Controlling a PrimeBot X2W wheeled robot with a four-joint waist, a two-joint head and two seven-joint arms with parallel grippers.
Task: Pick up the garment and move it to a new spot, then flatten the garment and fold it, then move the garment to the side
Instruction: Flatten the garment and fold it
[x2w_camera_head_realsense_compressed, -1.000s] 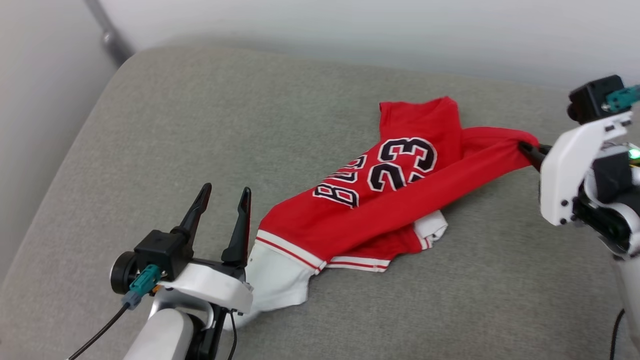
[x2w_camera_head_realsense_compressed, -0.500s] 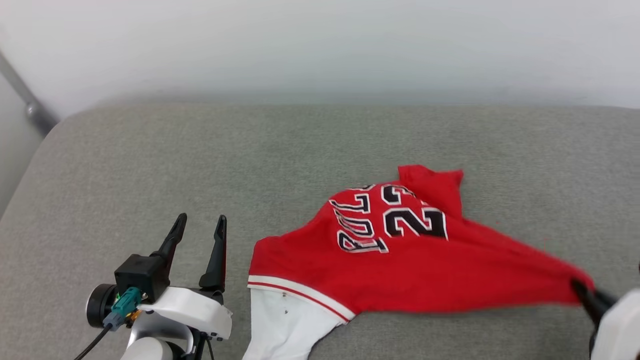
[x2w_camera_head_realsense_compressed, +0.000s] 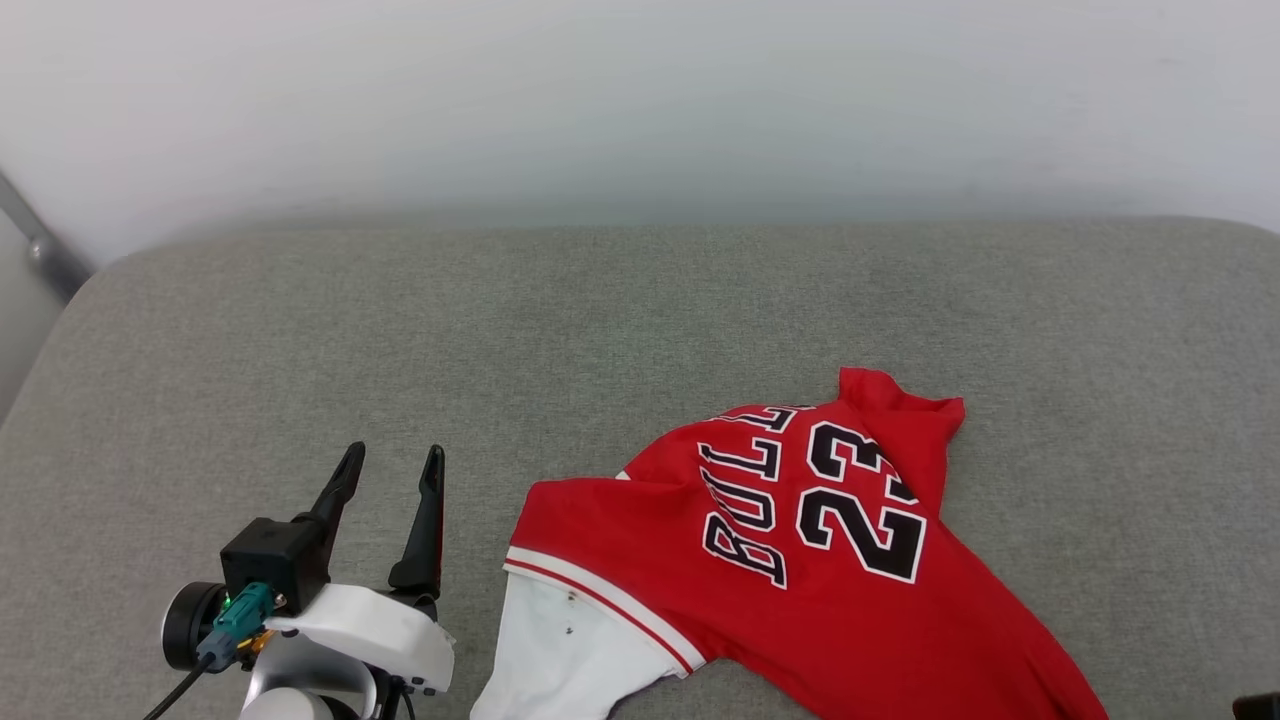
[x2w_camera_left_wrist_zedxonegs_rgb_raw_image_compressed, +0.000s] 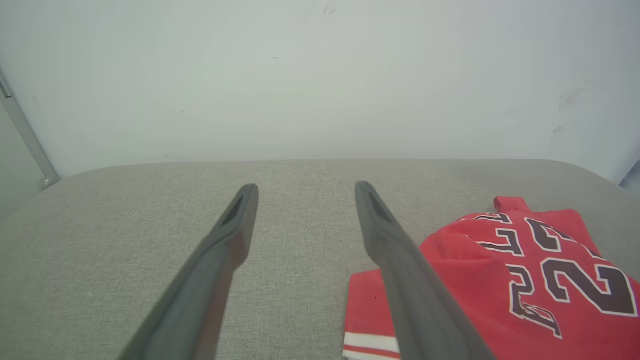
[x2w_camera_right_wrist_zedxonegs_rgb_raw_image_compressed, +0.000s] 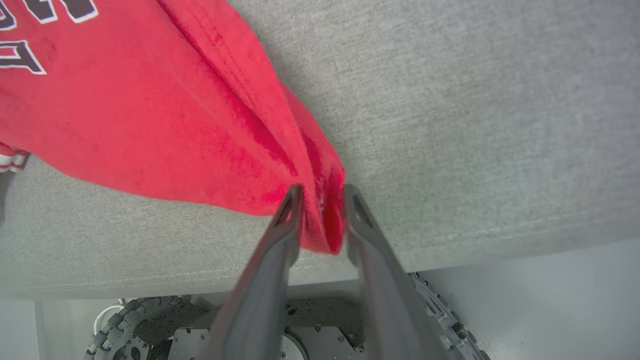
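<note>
A: Where's the garment (x2w_camera_head_realsense_compressed: 800, 560)?
B: On the bench (x2w_camera_head_realsense_compressed: 400, 330), near-right part, one corner at the near edge.
A: Claws?
B: The left gripper (x2w_camera_head_realsense_compressed: 395, 452) gapes wide. The right gripper (x2w_camera_right_wrist_zedxonegs_rgb_raw_image_compressed: 323, 190) has that corner between its fingers; whether it grips, can't tell.

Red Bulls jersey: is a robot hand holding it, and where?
A bunched red corner of the jersey sits between the right gripper's slightly parted jaws; whether they grip it cannot be told. The left gripper is open, empty.

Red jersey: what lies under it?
The grey cushion shows around the jersey, which lies on it. Whether anything else, or a folded layer, sits beneath the red cloth is hidden.
</note>
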